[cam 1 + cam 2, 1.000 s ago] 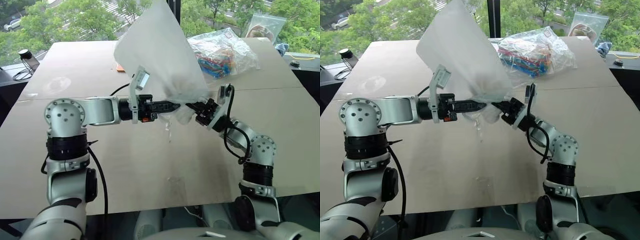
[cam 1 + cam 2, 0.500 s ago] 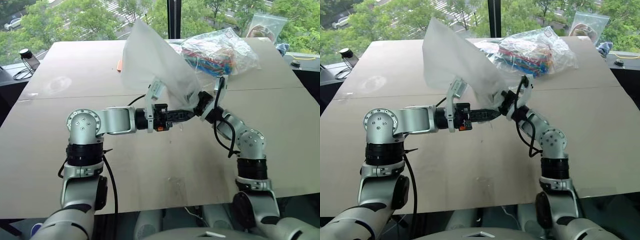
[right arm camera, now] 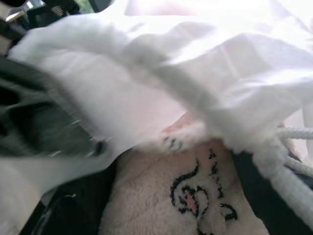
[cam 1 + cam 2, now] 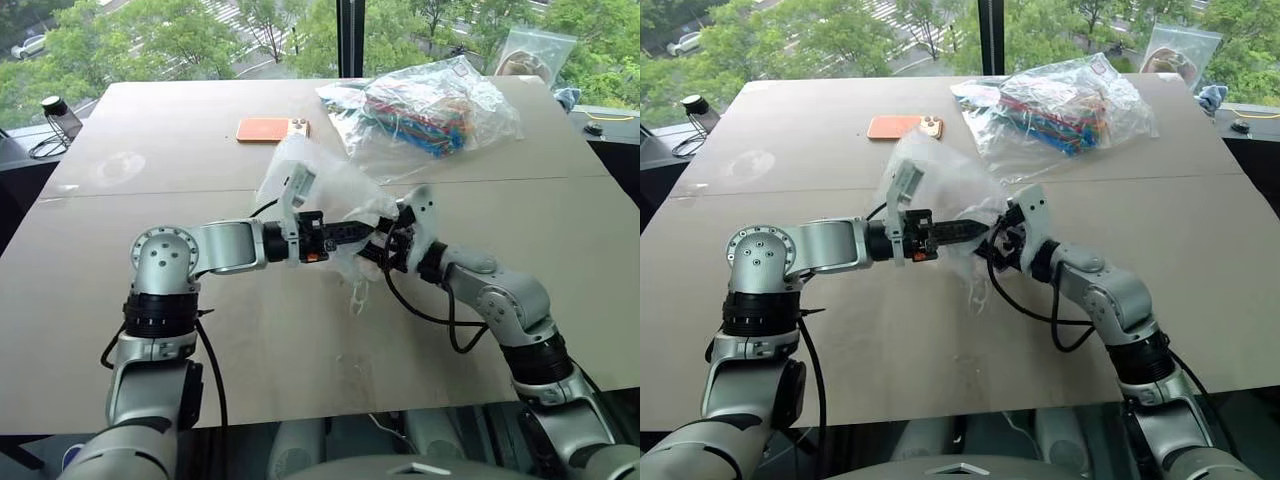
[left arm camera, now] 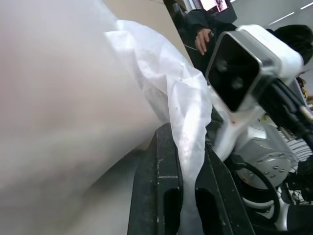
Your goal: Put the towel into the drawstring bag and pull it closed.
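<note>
Mid-table (image 4: pixel 150 330), left fingers (image 5: pixel 164 196) pinch drawstring bag (image 4: pixel 330 190) edge.

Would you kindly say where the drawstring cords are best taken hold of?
Probably at the loose white cords dangling below the drawstring bag, pinched from the side across the strands. They hang free of the fabric, whose mouth the left gripper pinches.

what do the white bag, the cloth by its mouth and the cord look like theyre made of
The white drawstring bag looks like thin, matte, semi-translucent fabric, possibly non-woven: light passes through and it crumples in soft folds. The off-white towel looks like fuzzy, plush cloth with a napped surface and dark stitched or printed marks. The white cord appears to be twisted rope, likely cotton or synthetic; its strands show.
</note>
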